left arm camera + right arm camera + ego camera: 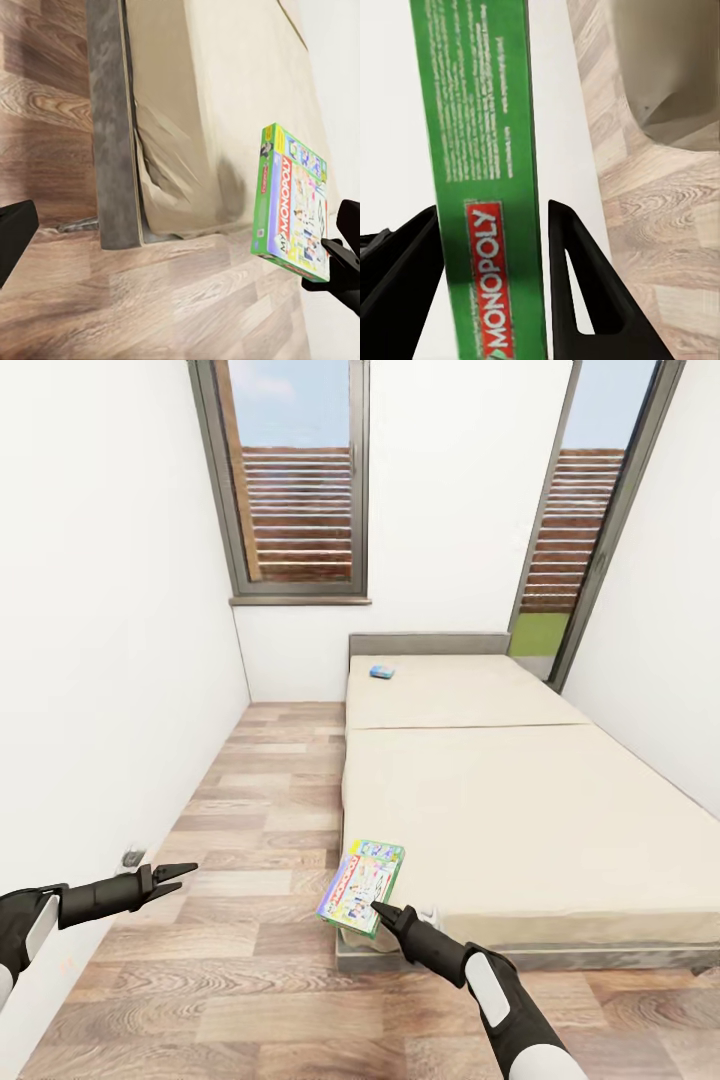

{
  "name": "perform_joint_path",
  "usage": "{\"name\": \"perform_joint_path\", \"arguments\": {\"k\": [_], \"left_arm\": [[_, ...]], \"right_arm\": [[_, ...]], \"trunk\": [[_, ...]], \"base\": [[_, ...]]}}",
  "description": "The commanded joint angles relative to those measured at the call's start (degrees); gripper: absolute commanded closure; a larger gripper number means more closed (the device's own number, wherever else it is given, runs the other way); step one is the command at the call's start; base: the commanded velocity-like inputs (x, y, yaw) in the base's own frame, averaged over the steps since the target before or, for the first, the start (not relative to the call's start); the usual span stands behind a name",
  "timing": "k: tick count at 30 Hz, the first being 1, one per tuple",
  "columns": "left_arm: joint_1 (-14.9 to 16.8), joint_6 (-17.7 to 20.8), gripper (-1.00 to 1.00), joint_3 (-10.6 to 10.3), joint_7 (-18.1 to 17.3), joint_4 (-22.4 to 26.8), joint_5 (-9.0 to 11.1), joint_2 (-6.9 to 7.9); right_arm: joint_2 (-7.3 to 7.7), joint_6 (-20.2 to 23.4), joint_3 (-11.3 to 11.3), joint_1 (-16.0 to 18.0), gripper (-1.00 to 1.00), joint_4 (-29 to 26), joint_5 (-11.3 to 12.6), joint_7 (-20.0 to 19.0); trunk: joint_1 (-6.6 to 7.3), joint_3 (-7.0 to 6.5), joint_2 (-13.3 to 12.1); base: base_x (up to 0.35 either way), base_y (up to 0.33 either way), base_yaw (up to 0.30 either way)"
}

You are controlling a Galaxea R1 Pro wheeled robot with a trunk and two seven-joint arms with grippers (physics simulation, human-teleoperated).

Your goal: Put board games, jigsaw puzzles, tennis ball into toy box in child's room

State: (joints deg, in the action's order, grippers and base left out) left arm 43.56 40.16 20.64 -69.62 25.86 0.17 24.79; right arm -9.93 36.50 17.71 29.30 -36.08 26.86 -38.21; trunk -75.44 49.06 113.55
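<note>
My right gripper [380,910] is shut on a green-edged pastel board game [362,885] lettered "MONOPOLY". The box hangs tilted in the air just off the near left corner of the bed [520,810]. In the right wrist view the box's green edge [480,150] sits between the two black fingers [577,285]. The left wrist view shows the same board game [292,202] from the side, above the wood floor. A smaller blue board game [381,672] lies on the mattress near the grey headboard. My left gripper [185,872] is open and holds nothing, low over the floor to the box's left.
White walls close in on the left and at the far end, with two tall dark-framed windows [300,480]. A strip of wood-plank floor [260,810] runs between the left wall and the bed. The bed's grey frame [112,150] edges that strip.
</note>
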Motion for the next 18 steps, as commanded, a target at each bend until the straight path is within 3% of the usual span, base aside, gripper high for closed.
{"name": "perform_joint_path", "arguments": {"k": [1,6,10,14,18], "left_arm": [[0.03,0.56,-1.0,0.12,-0.16,-0.01,0.02,-0.01],[0.03,0.57,-1.0,0.08,-0.16,-0.02,0.05,-0.01],[0.03,0.55,-1.0,0.03,-0.16,-0.02,0.08,-0.01],[0.03,0.54,-1.0,0.04,-0.17,-0.02,0.09,-0.06],[0.03,0.53,-1.0,-0.04,-0.11,-0.02,0.09,-0.09]], "right_arm": [[-0.06,0.28,0.31,0.05,1.0,-0.02,-0.07,-0.11],[-0.06,0.39,0.1,0.04,1.0,-3.05,-0.2,0.0],[-0.06,0.6,-2.69,0.05,1.0,-7.3,-0.25,-0.03],[2.94,1.14,-4.3,0.06,1.0,-9.58,-0.09,-0.6],[4.65,1.87,-4.72,0.0,1.0,-11.69,0.31,-0.82]], "trunk": [[0.24,-0.13,-0.39],[1.34,-1.03,-2.4],[2.22,-1.75,-4.0],[3.1,-2.47,-5.61],[3.98,-3.18,-7.21]], "base": [[-0.043,0.0,0.0],[-0.017,0.0,0.0],[-0.004,0.0,0.0],[0.0,0.0,0.0],[0.0,0.0,0.0]]}}
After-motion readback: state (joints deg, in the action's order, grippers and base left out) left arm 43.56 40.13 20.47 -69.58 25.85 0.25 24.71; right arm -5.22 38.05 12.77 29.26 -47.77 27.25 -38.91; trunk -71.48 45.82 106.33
